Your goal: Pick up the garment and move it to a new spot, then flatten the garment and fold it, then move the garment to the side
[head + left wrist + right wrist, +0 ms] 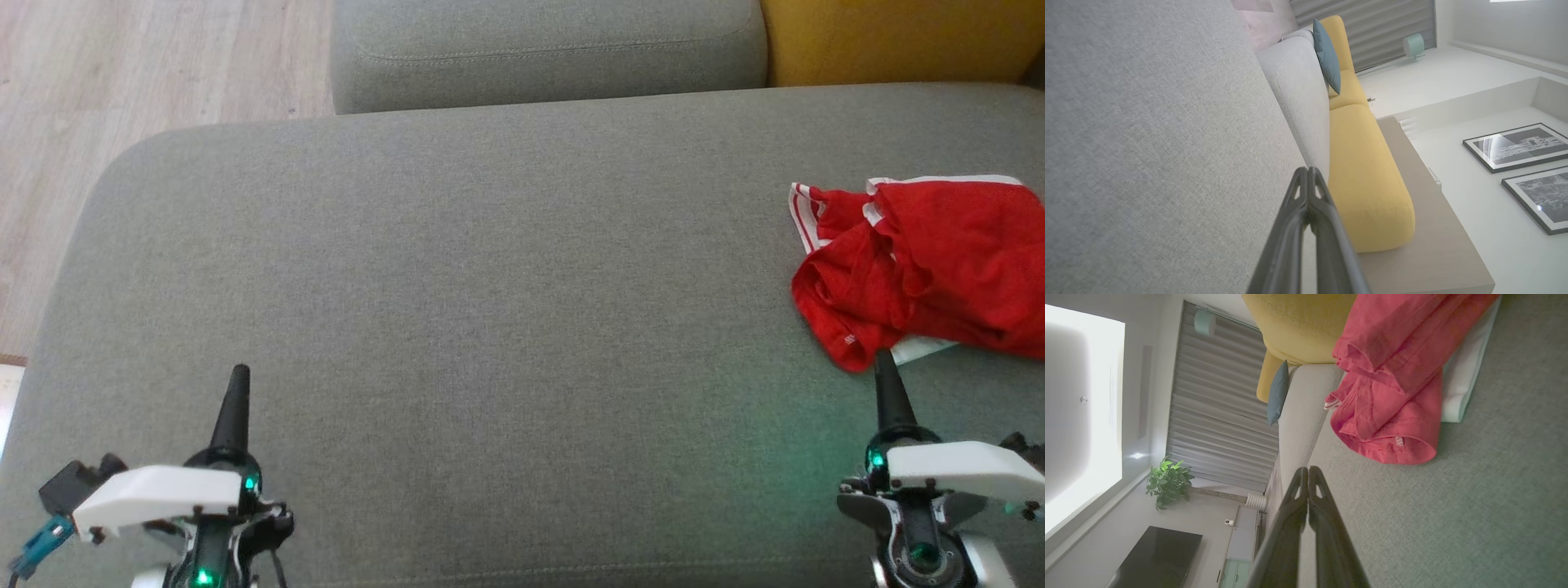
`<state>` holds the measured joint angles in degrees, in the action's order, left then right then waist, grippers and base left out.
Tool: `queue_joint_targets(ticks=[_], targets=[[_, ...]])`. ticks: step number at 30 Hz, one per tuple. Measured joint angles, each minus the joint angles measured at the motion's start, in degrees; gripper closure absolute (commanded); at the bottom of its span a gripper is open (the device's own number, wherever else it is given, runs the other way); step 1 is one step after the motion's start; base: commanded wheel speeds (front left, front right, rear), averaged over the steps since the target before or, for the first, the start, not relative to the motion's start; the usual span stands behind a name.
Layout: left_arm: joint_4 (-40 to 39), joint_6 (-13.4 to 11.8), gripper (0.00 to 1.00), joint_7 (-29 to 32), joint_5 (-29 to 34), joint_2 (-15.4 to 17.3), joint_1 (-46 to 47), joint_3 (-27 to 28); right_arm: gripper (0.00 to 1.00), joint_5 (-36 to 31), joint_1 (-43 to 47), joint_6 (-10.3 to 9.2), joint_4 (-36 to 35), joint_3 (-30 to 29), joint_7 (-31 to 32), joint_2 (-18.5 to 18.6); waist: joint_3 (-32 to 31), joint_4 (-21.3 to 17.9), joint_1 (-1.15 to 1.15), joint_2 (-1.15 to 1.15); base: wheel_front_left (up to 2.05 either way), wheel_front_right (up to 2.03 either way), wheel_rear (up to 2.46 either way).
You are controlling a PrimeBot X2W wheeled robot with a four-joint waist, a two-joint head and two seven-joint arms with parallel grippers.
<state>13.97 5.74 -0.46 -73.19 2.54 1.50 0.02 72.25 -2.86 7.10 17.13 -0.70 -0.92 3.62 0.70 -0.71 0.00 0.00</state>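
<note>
Red garment (922, 261) — right edge cropped.

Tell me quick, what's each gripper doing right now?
Left gripper: shut, holding nothing.
Right gripper: shut, empty, just short of the red garment.

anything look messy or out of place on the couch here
Yes: the red garment lies crumpled in a heap at the right side of the grey seat cushion. Its folds are bunched, its white-striped trim is twisted, and a white layer shows under its near edge. Nothing looks torn or spilled.
</note>
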Motion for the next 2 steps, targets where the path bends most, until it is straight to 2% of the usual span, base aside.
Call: queue_joint_targets(ticks=[2], targets=[[0.2, 0.1, 1.0, 0.5, -1.1, 0.0, 0.0, 0.4, 1.0, 1.3, 0.0, 0.0, 0.0, -0.2, 0.2, 0.0, 0.0, 0.0, 0.0, 0.0, 0.0, 0.0, 0.0]])
